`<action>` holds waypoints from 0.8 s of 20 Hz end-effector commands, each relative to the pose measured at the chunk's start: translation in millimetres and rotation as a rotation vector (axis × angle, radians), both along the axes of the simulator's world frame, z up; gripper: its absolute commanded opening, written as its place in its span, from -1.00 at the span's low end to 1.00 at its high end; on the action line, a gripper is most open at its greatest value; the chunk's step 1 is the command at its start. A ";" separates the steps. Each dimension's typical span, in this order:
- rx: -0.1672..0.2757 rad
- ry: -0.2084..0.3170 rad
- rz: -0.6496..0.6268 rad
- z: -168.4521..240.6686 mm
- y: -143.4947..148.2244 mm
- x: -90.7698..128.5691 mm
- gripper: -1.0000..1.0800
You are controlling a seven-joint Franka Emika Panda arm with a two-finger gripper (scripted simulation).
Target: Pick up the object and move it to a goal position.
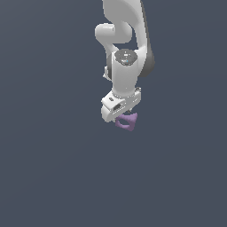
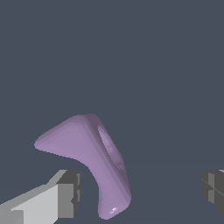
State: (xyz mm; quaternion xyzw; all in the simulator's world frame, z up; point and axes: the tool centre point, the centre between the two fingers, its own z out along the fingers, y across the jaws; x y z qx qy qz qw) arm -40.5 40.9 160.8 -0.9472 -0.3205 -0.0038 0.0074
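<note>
The object [image 2: 89, 157] is a matte purple block with rounded corners and a hole through one face. In the wrist view it lies between the two fingers of my gripper [image 2: 141, 188], close to one grey fingertip [image 2: 72, 192] with a thin gap showing, and far from the other fingertip [image 2: 213, 186]. The jaws stand wide apart, so the gripper is open. In the exterior view the object [image 1: 127, 121] peeks out just below the arm's white hand [image 1: 116, 105], which hides the fingers.
The white arm [image 1: 126, 40] comes down from the top of the exterior view. Around it there is only a plain dark grey-blue surface [image 1: 53, 168], with no other objects or edges in sight.
</note>
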 end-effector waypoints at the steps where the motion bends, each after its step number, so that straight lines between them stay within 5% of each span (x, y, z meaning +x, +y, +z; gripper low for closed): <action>1: -0.003 -0.001 0.081 -3.0 4.8 -6.4 0.92; 16: -0.015 -0.002 0.471 -16.6 27.2 -38.6 0.92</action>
